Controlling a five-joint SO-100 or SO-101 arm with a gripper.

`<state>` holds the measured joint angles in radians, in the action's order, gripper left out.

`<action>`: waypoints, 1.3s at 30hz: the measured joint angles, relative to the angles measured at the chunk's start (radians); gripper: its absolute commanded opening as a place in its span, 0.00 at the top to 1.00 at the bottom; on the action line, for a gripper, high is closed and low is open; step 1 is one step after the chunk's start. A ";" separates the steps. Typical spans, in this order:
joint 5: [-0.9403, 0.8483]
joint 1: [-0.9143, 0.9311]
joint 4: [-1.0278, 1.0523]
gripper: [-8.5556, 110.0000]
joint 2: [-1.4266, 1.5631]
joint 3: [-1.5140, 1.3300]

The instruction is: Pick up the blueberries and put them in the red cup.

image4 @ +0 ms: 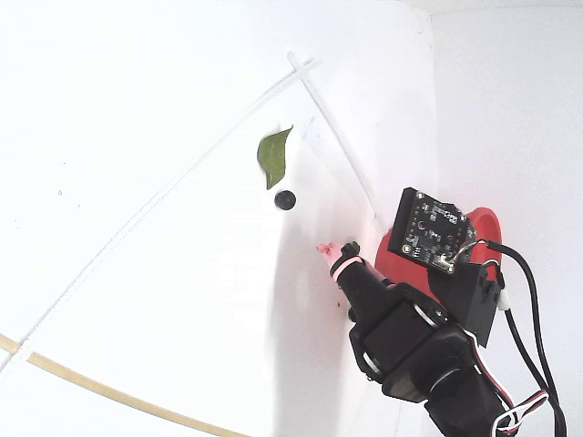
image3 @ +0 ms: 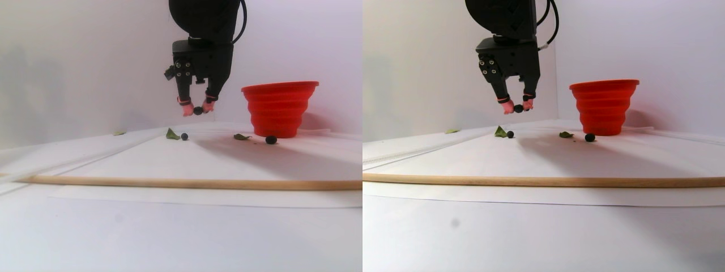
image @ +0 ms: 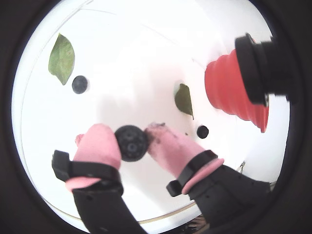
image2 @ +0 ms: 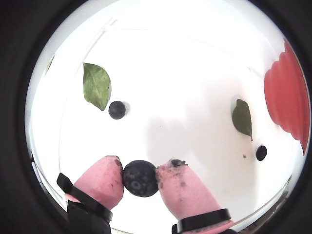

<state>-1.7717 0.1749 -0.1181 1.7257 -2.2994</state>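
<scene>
tool (image: pixel 139 141) pinching blueberry (image: pixel 131 143) between pink tips | lifted off surface (image3: pixel 187 164) | red cup (image3: pixel 280 107) right, stereo pair view

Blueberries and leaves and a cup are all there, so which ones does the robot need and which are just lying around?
Needed:
held blueberry, in the gripper
blueberry by the big leaf
blueberry near the cup
red cup

Just lying about:
big leaf
small leaf
wooden strip

tool (image3: pixel 198 109) above table, left of cup (image3: pixel 279 107) | berry (image3: pixel 271 139) before cup | leaf (image3: pixel 172 134) beside berry (image3: pixel 184 136)
</scene>
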 measured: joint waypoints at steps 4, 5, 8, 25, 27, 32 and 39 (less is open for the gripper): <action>0.000 0.021 0.020 0.83 0.021 0.000; 0.000 0.028 0.029 0.83 0.029 0.000; 0.000 0.043 0.037 0.83 0.044 0.000; 0.015 0.110 0.074 0.83 0.137 0.000; 0.015 0.115 0.078 0.83 0.147 0.000; 0.017 0.135 0.080 0.83 0.149 0.006; 0.037 0.158 0.080 0.83 0.149 0.063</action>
<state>-1.7349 0.3329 -0.0383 1.8745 -2.2365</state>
